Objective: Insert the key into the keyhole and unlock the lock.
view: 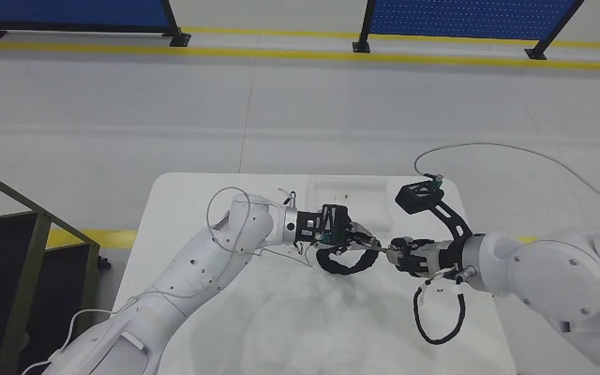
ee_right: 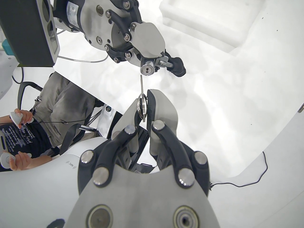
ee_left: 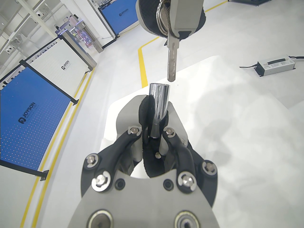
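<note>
My left gripper (ee_left: 155, 110) is shut on the chrome lock cylinder (ee_left: 158, 100), with the lock's black cable (ee_left: 152, 157) running back between its fingers. The right wrist view shows the keyhole face of the lock (ee_right: 147, 68), held by the left gripper (ee_right: 152, 60). My right gripper (ee_right: 144, 105) is shut on the head and ring of the key (ee_right: 141, 84). The key (ee_left: 171, 60) points at the cylinder, its tip a small gap from the end face and slightly off to one side, outside the keyhole. From above, both grippers (view: 349, 234) (view: 394, 251) meet over the table's middle.
A white foam tray (ee_right: 213, 12) lies on the white table (view: 319, 328) beyond the grippers. The lock's black cable loop (view: 349, 264) hangs under the left gripper. A grey power supply (ee_left: 276, 65) lies on the floor past the table edge.
</note>
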